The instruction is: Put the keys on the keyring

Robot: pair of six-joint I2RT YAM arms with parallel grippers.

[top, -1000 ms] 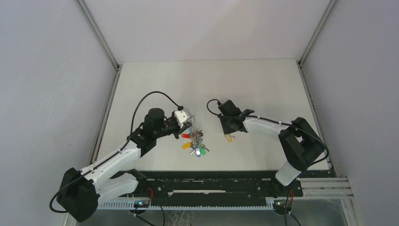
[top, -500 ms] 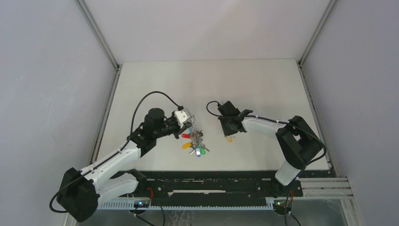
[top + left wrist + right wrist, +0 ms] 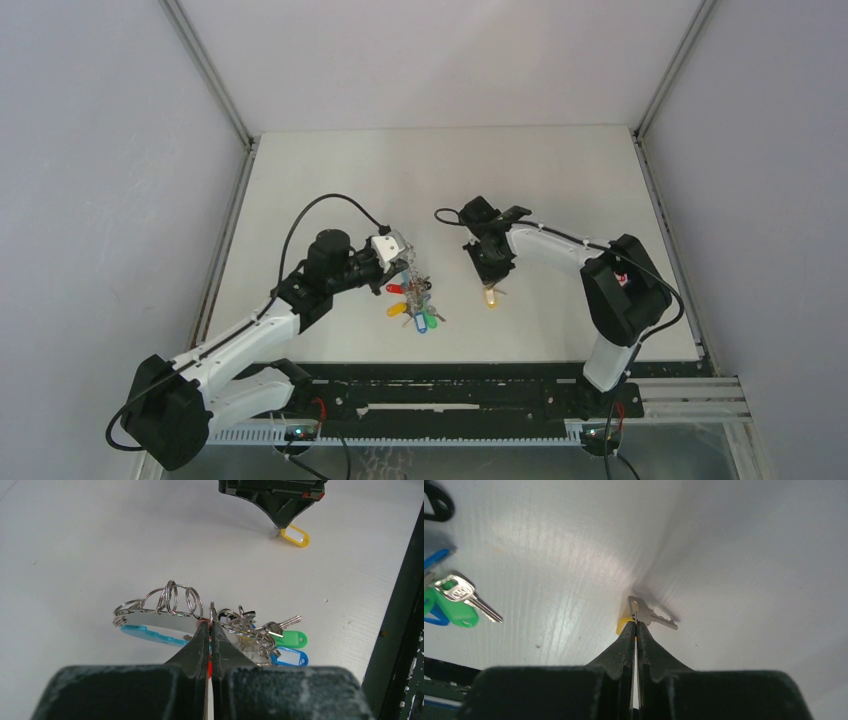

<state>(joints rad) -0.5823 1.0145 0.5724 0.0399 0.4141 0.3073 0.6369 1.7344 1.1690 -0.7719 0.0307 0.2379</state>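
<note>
Right gripper (image 3: 634, 626) re-angled; blade of its key (image 3: 655, 615) rightward, wrist view.

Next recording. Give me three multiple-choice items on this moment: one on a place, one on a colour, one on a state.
1. Where is the small silver key with the yellow plastic tag?
A. In the left gripper
B. In the right gripper
C. In neither

2. What colour is the strip along the large grey keyring loop?
A. Cyan
B. Orange
C. Purple

3. The left gripper's fingers are:
A. Spread wide
B. Shut on the loop
C. Out of view

Key:
1 B, the right wrist view shows the key's ring pinched at the fingertips.
2 A, the strip shows under the loop in the left wrist view.
3 B, the fingers meet on the loop's edge.
</note>
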